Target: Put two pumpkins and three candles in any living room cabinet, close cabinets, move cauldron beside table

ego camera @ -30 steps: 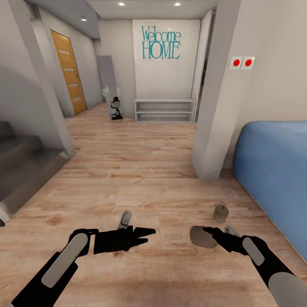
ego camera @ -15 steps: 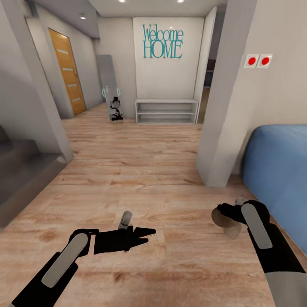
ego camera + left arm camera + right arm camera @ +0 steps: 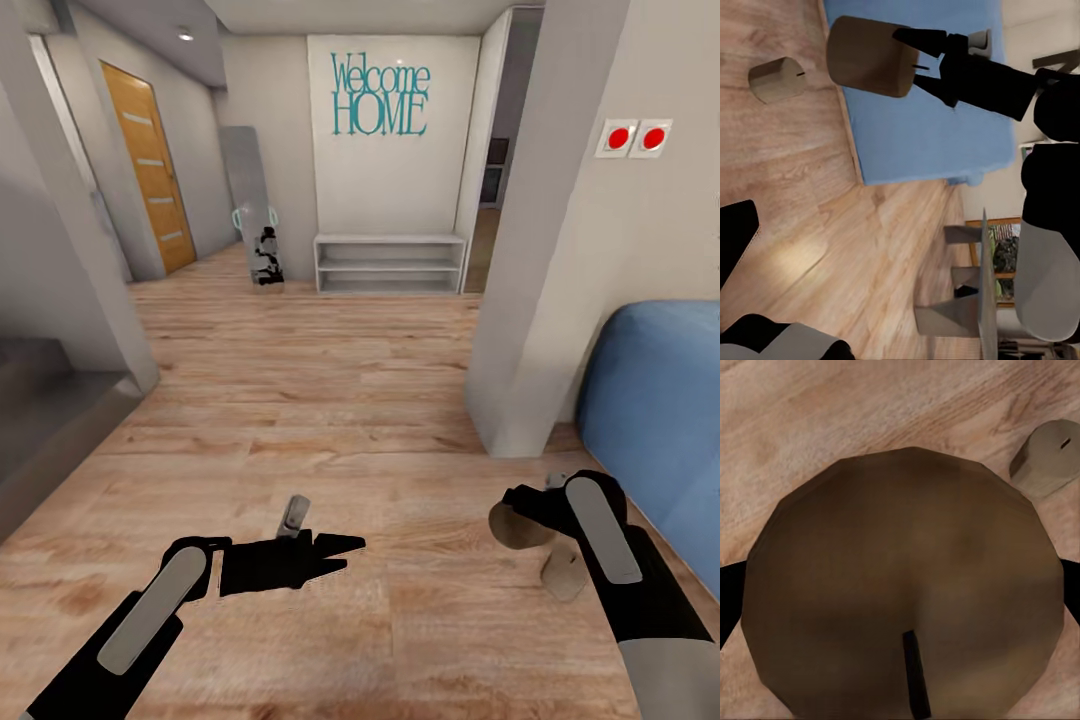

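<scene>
The right gripper (image 3: 522, 510) is closed on a candle (image 3: 512, 524), with one dark finger on each side of it, and holds it up off the wood floor (image 3: 330, 400). This held candle is a short, fat, brown-tan lump. Its end is round with flat little faces around the edge, and a short dark wick (image 3: 915, 671) pokes out of it. In the right wrist view the candle (image 3: 904, 585) sits right in front of the camera, between the dark finger edges. A second candle (image 3: 562, 572) lies on the floor just below and beside the right gripper, not touching it. It is paler, more beige, and has the same stubby shape; the left wrist view shows it (image 3: 778, 79) lying apart from the held one (image 3: 870, 56). The blue sofa (image 3: 660, 420) is close to the right gripper, on its outer side. The left gripper (image 3: 335, 555) hangs low over the floor, well apart from both candles, with its fingers spread open and nothing in them. Far ahead, a white shelf (image 3: 390, 262) stands against the wall, and its shelves look bare.
</scene>
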### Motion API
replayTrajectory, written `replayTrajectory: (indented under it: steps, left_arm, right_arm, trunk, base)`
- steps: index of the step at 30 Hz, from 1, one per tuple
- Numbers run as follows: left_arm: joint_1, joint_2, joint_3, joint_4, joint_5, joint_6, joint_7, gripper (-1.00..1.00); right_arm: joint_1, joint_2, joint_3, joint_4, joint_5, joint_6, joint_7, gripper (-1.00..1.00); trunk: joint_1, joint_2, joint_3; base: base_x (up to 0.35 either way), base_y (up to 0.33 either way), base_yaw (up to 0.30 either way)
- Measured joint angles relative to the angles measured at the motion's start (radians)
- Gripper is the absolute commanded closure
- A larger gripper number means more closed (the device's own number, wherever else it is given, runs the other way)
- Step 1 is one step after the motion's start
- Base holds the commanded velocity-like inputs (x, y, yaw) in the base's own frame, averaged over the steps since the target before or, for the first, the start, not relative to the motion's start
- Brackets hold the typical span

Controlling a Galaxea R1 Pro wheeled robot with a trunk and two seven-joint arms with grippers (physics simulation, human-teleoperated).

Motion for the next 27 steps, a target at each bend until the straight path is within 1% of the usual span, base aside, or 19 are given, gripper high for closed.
replayTrajectory:
  steps: [3,4,5,15,21,27]
  left_arm:
    - [0.000,0.000,0.000,0.000,0.000,0.000,0.000,-1.00]
    - [0.000,0.000,0.000,0.000,0.000,0.000,0.000,-1.00]
    - [0.000,0.000,0.000,0.000,0.000,0.000,0.000,-1.00]
    - [0.000,0.001,0.000,0.000,0.001,0.000,0.000,-1.00]
    - [0.000,0.022,0.000,0.000,0.003,0.000,0.000,-1.00]
    - [0.000,0.027,0.001,0.000,0.004,0.001,0.000,-1.00]
  right_arm:
    - [0.000,0.001,-0.001,0.003,-0.024,0.001,-0.001,1.00]
    - [0.000,0.001,-0.001,0.004,-0.042,-0.001,-0.001,1.00]
    - [0.000,0.000,-0.001,0.004,-0.051,-0.001,-0.001,1.00]
    - [0.000,-0.007,-0.001,0.004,-0.061,0.001,-0.001,1.00]
    - [0.000,-0.007,-0.001,0.004,-0.062,0.001,-0.001,1.00]
    - [0.000,-0.008,-0.001,0.004,-0.061,0.001,-0.001,1.00]
  trunk:
    - [0.000,0.000,0.000]
    - [0.000,0.000,0.000]
    - [0.000,0.000,0.000]
    - [0.001,0.000,0.000]
    - [0.001,0.000,0.000]
    - [0.001,0.000,0.000]
  base:
    - [0.181,0.000,-0.246]
    - [0.077,0.000,-0.279]
    - [0.049,0.000,-0.284]
    - [0.007,0.000,-0.292]
    - [0.000,0.000,-0.292]
    - [0.000,0.039,-0.288]
